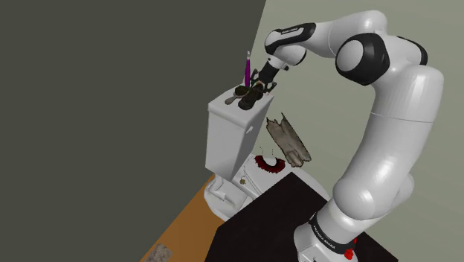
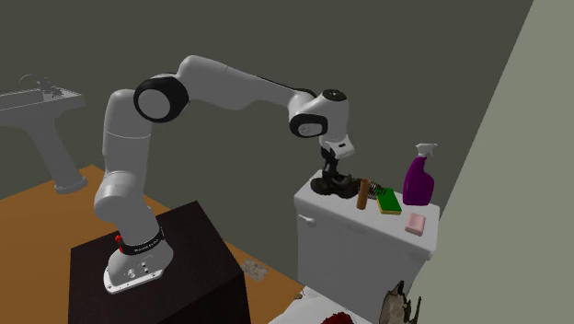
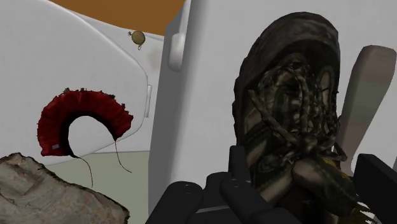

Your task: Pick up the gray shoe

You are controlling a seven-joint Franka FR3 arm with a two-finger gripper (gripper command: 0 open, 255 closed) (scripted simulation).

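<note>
Clutter shares the flat lid of the white toilet tank [image 2: 359,248] with the dark grey laced shoe [image 3: 289,108], which lies at the lid's end nearest the arm. Just beside it lies a short brown cylinder [image 2: 364,194], then a green sponge [image 2: 389,201], a purple spray bottle [image 2: 419,179] and a pink soap bar [image 2: 417,225]. The black gripper [image 3: 308,159] straddles the shoe with its jaws spread: a pale sliver separates one of the fingers [image 3: 375,172] from the shoe. Below, a red fringed ring [image 3: 83,114] and a ragged grey-brown slab [image 1: 288,141] sit by the toilet seat.
</note>
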